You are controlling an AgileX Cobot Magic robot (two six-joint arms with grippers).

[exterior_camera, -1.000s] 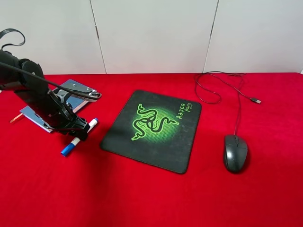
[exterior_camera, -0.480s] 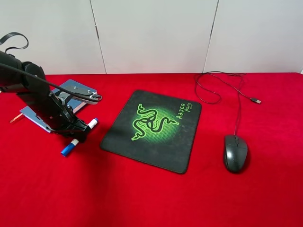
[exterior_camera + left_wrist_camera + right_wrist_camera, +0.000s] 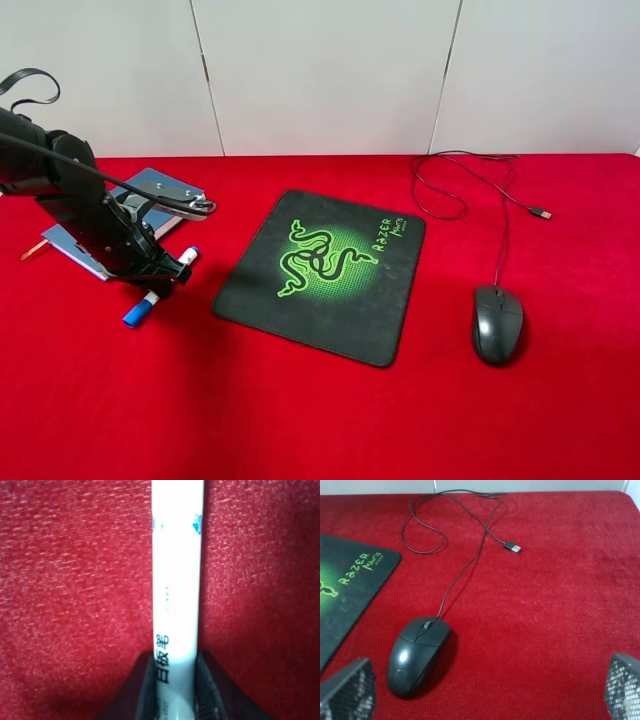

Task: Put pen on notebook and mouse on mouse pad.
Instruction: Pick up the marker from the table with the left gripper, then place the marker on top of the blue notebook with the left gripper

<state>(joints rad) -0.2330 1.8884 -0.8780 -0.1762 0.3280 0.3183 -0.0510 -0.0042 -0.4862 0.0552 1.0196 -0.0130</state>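
Jaws of the left gripper (image 3: pixel 165 279) pinch the pen (image 3: pixel 177 580) mid-barrel, just beside the notebook (image 3: pixel 160 184); whether it touches the cloth (image 3: pixel 320 420) is unclear. Lift level, then lay it flat across the cover. Those of the right gripper (image 3: pixel 490 690) stand spread.

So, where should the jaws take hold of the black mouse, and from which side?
Probably grip the mouse across its middle, one jaw on each long flank, coming straight down from above. It lies flat, its oval body is narrowest side to side, and its cable leaves the far end, so both flanks are free.
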